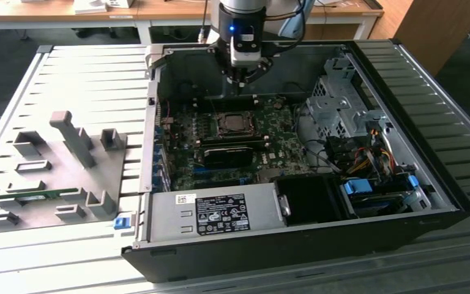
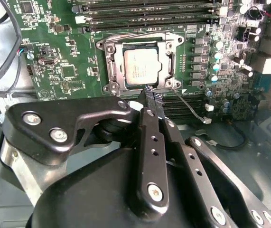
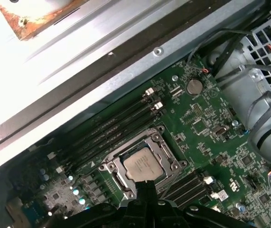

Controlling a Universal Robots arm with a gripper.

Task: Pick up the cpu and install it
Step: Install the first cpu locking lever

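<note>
The cpu [image 2: 142, 65] is a small square chip with a silvery top, lying flat inside the metal-framed socket [image 2: 110, 61] on the green motherboard. The first wrist view shows the cpu [image 3: 143, 165] seated the same way, and in the exterior view the cpu [image 1: 233, 124] sits mid-board inside the open computer case. My gripper [image 1: 244, 78] hangs above the board near the case's far wall, apart from the chip. In the second wrist view my gripper [image 2: 150, 99] is shut, its thin tips pressed together with nothing between them.
A grey power supply [image 1: 210, 214] fills the case's near side. A drive cage [image 1: 337, 107] and bundled cables [image 1: 366, 153] crowd the exterior view's right. A black block [image 1: 231, 154] lies below the socket. Left of the case stands a grey holder plate [image 1: 55, 165] with a green memory stick [image 1: 35, 196].
</note>
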